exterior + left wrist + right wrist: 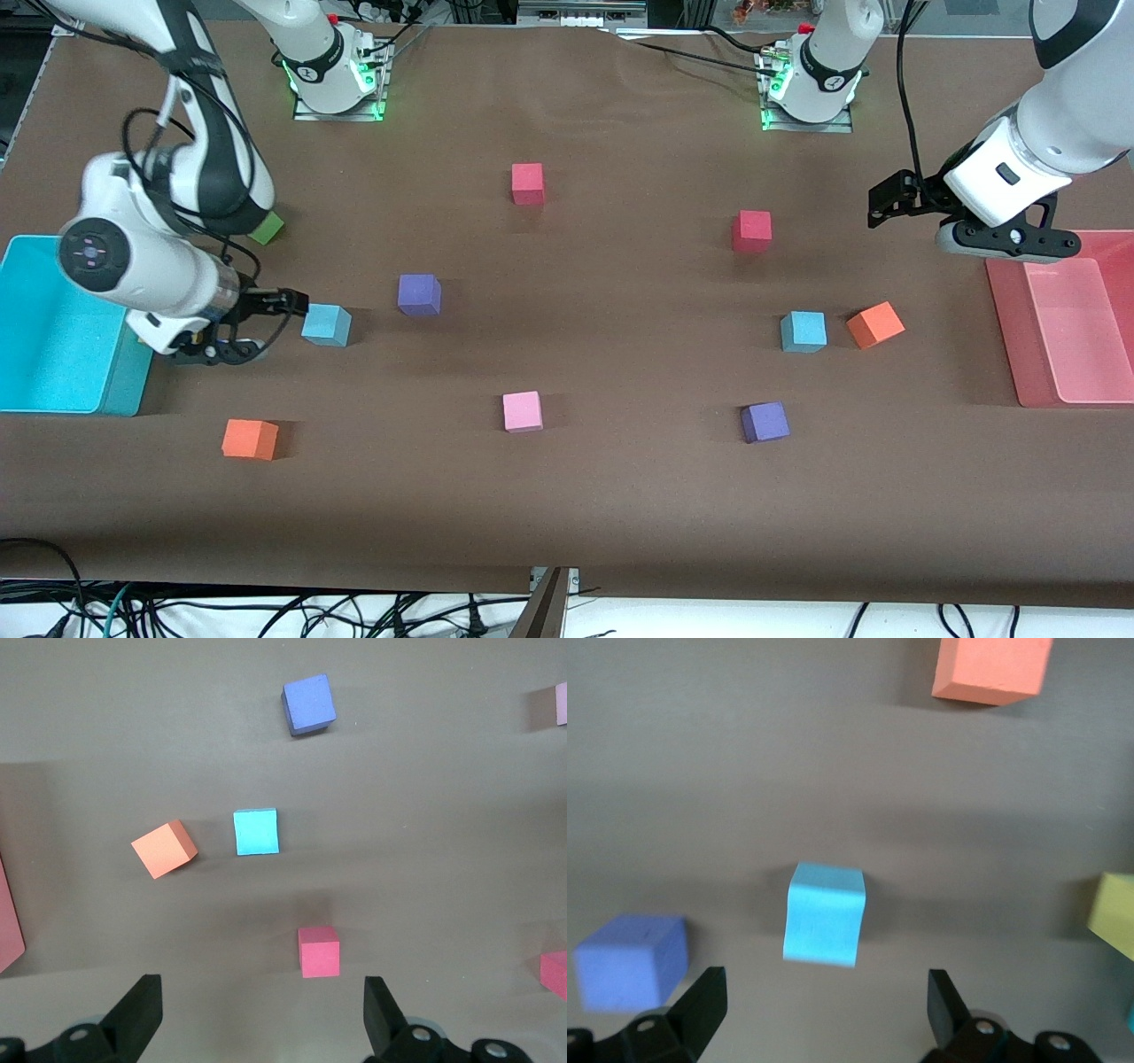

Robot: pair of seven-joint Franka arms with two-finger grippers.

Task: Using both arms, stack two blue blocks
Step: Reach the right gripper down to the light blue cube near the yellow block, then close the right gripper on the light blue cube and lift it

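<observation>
Right gripper (266, 323): well above the table, left of centre in the front view, jaws spread, just beside one blue block (326, 324), not touching it.
Left gripper (895, 204): upper right, jaws spread, holding nothing, near the pink bin (1005, 354).
Second blue block (803, 331): right of centre, orange cube (875, 324) just beside it.
Around: purple cube (419, 294) near the first block; cyan bin (53, 354) at far left; the purple cube lies between the two blocks.

No readable text, label, brand or number shows on the cubes, bins or table. Small dark marks on the arm bases (306, 71) may be logos, but are illegible.
</observation>
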